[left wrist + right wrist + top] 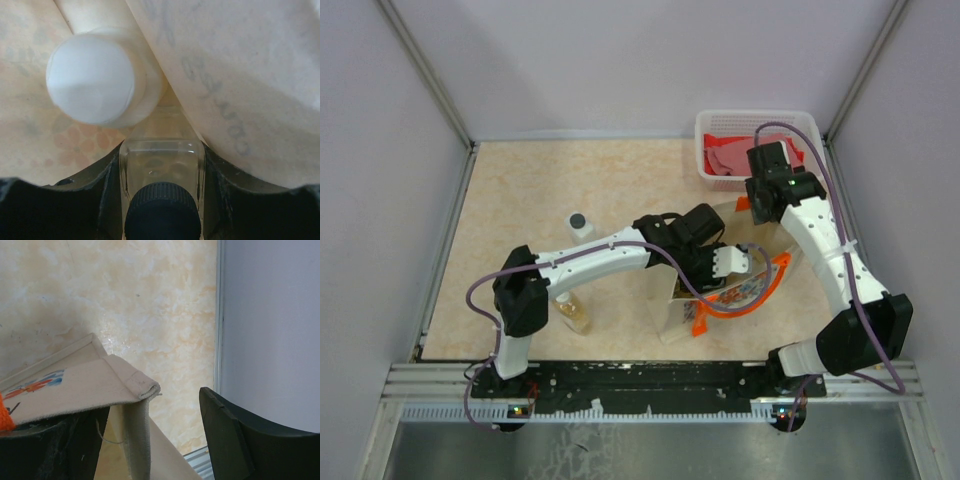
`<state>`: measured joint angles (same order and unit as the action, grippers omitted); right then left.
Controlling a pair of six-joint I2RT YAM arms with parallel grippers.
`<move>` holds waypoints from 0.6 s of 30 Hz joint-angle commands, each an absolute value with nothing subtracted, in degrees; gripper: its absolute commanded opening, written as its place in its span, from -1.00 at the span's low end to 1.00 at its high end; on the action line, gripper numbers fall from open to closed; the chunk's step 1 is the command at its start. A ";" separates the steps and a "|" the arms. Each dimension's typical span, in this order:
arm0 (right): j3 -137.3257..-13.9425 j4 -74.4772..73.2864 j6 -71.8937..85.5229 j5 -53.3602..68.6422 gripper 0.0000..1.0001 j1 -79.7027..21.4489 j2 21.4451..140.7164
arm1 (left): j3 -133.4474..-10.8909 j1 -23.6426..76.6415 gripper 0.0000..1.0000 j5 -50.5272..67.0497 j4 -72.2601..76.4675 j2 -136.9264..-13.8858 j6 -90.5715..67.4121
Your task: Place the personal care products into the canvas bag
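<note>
Now, on your table the canvas bag stands open at 4 o'clock from the middle, with an orange handle looping off its front side. The lattice basket sits just past 12 o'clock from the bag. Your right gripper is spread, and the bag's rim hangs between its fingers. Your left gripper is down inside the bag, pinching the clear bottle just beside the cream bottle. The white bottle stands at 10 o'clock from the bag, the amber bottle at 9.
</note>
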<state>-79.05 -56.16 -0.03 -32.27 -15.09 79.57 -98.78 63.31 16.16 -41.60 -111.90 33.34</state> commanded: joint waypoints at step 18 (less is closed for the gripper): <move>-79.09 -52.65 -2.14 -31.38 0.47 -14.45 78.57 | -107.69 63.10 1.00 19.70 -37.06 -104.96 31.67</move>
<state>-78.63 -55.22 -1.39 -31.79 -15.07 79.57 -103.96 63.66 15.88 -39.03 -112.25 33.23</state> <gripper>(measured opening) 0.735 0.997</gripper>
